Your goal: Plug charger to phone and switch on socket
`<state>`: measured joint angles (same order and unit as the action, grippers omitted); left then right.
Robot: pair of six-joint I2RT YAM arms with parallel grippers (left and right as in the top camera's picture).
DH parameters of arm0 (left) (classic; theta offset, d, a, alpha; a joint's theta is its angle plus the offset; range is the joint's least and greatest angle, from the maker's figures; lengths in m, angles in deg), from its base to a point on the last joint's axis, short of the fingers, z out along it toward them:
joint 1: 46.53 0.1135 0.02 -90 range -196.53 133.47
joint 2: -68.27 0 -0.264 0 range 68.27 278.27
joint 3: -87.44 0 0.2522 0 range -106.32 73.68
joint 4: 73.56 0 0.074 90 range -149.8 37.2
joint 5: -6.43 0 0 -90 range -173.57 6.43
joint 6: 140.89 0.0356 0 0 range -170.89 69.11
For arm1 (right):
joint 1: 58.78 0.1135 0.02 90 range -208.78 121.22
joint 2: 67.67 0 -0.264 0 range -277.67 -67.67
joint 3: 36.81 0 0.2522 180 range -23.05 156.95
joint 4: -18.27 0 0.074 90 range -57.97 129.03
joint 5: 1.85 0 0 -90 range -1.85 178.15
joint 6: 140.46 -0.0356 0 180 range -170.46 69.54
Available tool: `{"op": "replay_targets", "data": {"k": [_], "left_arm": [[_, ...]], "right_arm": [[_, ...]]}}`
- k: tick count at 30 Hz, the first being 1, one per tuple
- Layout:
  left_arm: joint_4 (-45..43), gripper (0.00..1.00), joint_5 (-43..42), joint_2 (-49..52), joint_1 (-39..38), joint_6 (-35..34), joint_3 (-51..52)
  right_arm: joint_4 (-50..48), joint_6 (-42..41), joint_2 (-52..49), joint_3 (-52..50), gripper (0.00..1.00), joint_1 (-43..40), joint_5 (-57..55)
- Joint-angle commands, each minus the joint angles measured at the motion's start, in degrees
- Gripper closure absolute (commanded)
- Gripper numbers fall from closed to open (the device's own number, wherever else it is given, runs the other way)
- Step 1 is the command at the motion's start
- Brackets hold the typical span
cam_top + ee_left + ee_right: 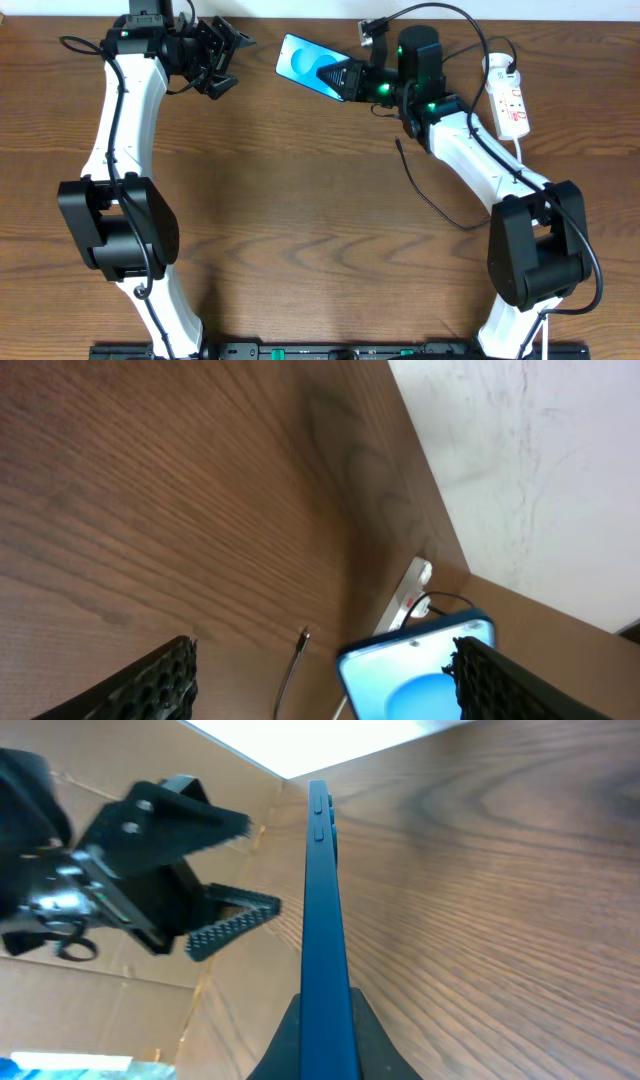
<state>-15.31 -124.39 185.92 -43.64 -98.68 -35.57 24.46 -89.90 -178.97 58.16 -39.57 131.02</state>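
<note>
Phone: dark frame, bright blue-cyan screen turned upward, toward the far edge of the table, a little right of centre. Pinched at its right-hand short end by the right claw, clamped tight on the thin body. Edge-on in the right wrist view, rising straight out from between the two fingers. It hangs above the wood.

Charger: thin black cable, loose on the table just in front of the right arm, curving away to the right. Small connector tip pointing toward the phone, near it but apart, not plugged in.

Socket: narrow white strip with red markings, at the far right of the table, beyond the right arm. Thick white cord trailing from its near end.

Left claw: spread wide, holding nothing, left of the phone and clear of it. Ridged black fingers framing the left wrist view, with phone, cable tip and socket beyond.

Table: brown wood grain. Pale wall behind the far edge.
</note>
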Motion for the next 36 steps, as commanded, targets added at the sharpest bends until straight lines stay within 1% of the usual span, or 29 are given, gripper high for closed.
{"op": "replay_targets", "data": {"k": [1, 6, 13, 16, 19, 30, 36], "left_arm": [[0.2, 0.19, -0.8, -0.9, 0.3, 1.7, -0.4], [-0.3, 0.18, -3.1, -0.9, 0.3, 3.7, -0.4], [-5.0, 0.19, -11.0, -0.9, 0.3, 9.6, -0.4], [-5.4, 0.19, -11.7, -0.9, 0.3, 10.1, -0.4], [-6.5, 0.19, -14.3, -0.9, 0.3, 12.5, -0.4], [-11.0, 0.19, -20.7, -0.9, 0.3, 12.5, -0.4], [-12.2, 0.19, -21.9, -0.9, 0.3, 11.5, -0.4]], "right_arm": [[-2.6, -3.8, 0.8, 1.3, 0.99, -1.1, 4.4], [-4.4, -7.3, 0.8, 1.3, 0.99, -2.1, 4.9], [-5.2, -12.5, 0.8, 1.3, 0.99, -3.3, 5.4], [-5.8, -13.8, 0.8, 1.3, 0.99, -3.4, 5.4], [-7.3, -15.4, 0.8, 1.3, 0.99, -3.5, 5.7], [-12.3, -21.9, 0.7, 1.3, 0.99, -3.5, 7.3], [-15.5, -25.3, 0.7, 1.3, 0.99, -3.8, 8.0]]}}
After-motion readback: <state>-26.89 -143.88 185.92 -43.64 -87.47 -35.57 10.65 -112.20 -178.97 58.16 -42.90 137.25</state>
